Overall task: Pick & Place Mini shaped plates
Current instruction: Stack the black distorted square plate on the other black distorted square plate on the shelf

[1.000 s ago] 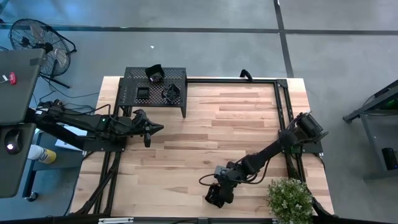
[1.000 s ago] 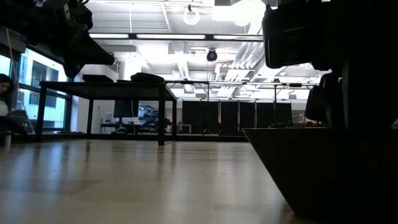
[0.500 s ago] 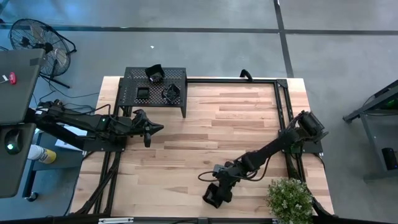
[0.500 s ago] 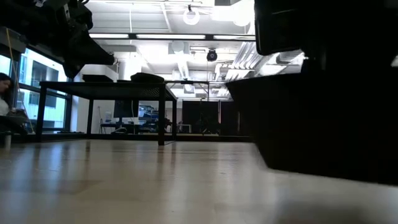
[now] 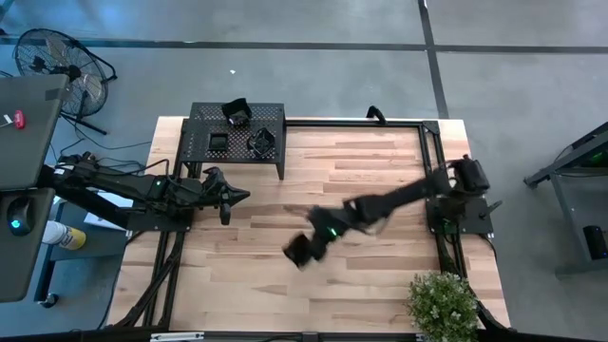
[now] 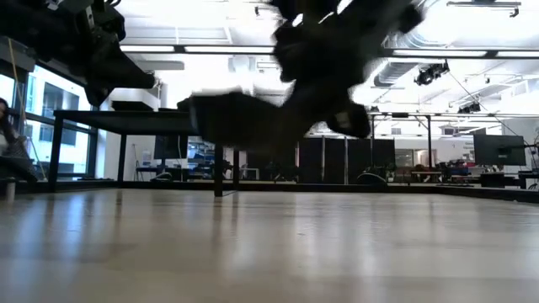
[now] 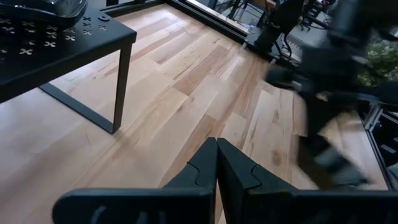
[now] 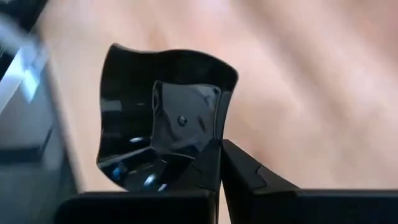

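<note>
Three plates [image 5: 246,131] sit on the rack [image 5: 195,144] at the table's [image 5: 380,171] far-left corner.

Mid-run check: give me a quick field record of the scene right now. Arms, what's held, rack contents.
right gripper: shut on a wavy-edged plate, above mid-table
left gripper: shut, empty, waiting beside the rack
rack contents: three plates visible in the high view
table: bare wood apart from the rack, the plant and the arms' frames
image note: right arm is blurred in the high and low views

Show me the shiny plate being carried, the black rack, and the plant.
Plate [image 8: 165,124]: right wrist view, its glossy inner face.
Rack [image 5: 237,128]: high view, bare perforated top.
Plant [image 5: 443,302]: high view, leafy middle.
</note>
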